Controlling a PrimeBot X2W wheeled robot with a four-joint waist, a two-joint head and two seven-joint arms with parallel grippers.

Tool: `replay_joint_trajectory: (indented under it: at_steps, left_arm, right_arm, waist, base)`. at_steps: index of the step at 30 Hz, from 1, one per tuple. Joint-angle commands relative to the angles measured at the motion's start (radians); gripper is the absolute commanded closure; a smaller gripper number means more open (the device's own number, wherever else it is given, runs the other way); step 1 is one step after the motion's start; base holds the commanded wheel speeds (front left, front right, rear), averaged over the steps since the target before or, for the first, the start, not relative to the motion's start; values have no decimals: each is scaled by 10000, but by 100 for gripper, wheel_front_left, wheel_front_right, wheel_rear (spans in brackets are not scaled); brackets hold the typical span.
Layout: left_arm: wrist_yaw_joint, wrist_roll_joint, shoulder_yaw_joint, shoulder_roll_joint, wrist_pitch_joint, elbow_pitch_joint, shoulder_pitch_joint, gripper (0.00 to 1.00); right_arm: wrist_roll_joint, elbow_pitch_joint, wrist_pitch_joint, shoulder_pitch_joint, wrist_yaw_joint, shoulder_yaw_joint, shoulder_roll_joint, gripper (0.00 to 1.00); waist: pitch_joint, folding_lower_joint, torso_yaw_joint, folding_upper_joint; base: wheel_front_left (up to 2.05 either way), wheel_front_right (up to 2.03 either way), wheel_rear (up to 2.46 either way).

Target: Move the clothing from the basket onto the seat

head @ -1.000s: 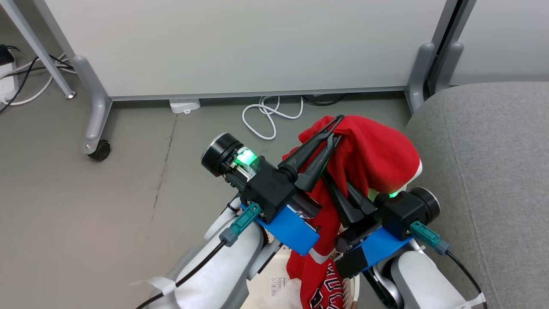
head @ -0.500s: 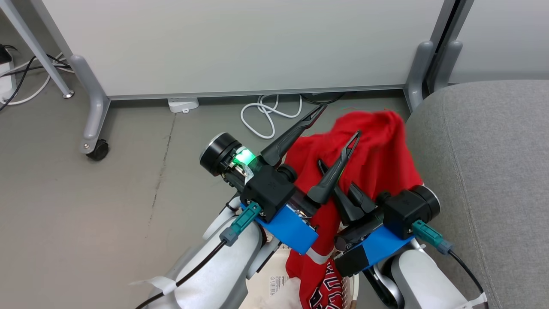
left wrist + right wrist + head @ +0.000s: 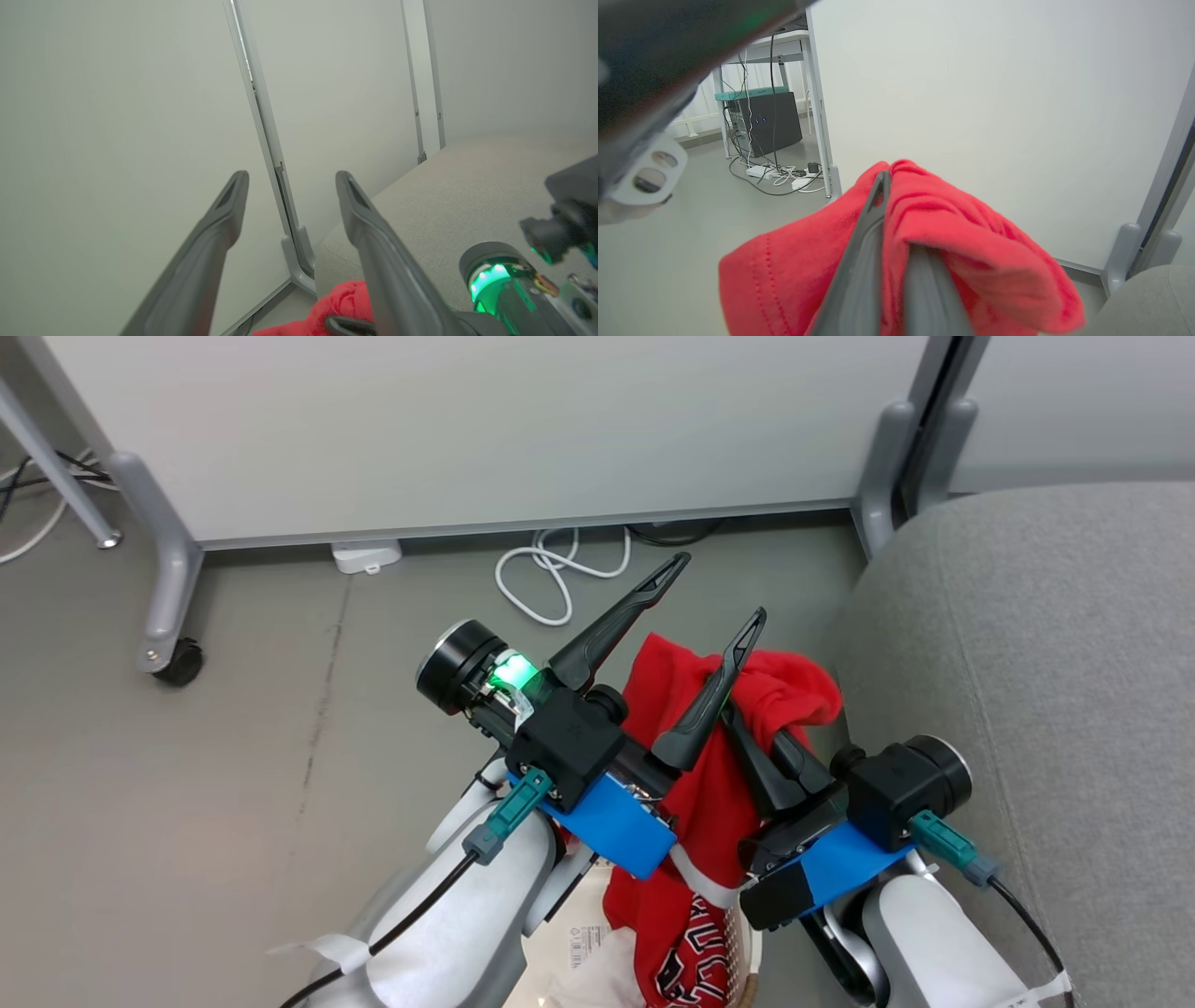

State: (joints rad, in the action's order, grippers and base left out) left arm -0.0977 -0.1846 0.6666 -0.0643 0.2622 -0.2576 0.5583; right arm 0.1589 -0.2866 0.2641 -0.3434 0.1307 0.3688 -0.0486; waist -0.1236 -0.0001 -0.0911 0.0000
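The red clothing [image 3: 711,784] hangs from my right gripper [image 3: 747,728], which is shut on a bunched fold of it. The garment hangs down toward the basket [image 3: 750,947] at the bottom edge, where black-and-white lettering shows. My left gripper [image 3: 717,588] stands open just above and left of the cloth, holding nothing. In the left wrist view the left gripper [image 3: 289,184] is spread, with the clothing [image 3: 345,298] below it and the grey seat [image 3: 467,196] beyond. In the right wrist view the right gripper [image 3: 889,224] is shut with clothing [image 3: 971,261] draped over it. The seat [image 3: 1027,663] lies to the right.
A pale partition panel [image 3: 467,420] on grey feet with a caster [image 3: 177,663] stands behind. A coiled white cable [image 3: 541,579] and a white plug box [image 3: 366,555] lie on the floor. A desk with a dark computer case [image 3: 770,121] and cables stands farther off.
My left gripper has opened and let go of the red clothing, which has slumped lower over the shut right gripper. The head camera has shifted, showing more of the seat.
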Motion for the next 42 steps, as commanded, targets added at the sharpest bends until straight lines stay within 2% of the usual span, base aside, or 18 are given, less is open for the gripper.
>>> replay_joint_trajectory:
  at_steps: [1,16,29,42]
  left_arm:
    - [14,18,2,-86,40,-30,19,0]
    - [-134,98,420,-251,35,-210,109,0]
    - [-192,141,747,-441,35,-399,-46,0]
    - [-232,134,911,-499,36,-480,31,0]
  right_arm:
    - [-105,31,6,42,3,-126,-32,100]
    - [-649,366,6,332,1,-1712,-28,100]
    - [-905,888,6,919,1,-3002,-24,100]
    - [-957,1250,6,1085,1,-3740,-24,100]
  waist:
    - [-58,1,150,0]
    - [-928,1,1689,0]
    - [-1187,1,2789,0]
    - [-1295,1,3295,0]
  base:
    - [0,0,0]
    - [0,0,0]
    - [0,0,0]
    - [0,0,0]
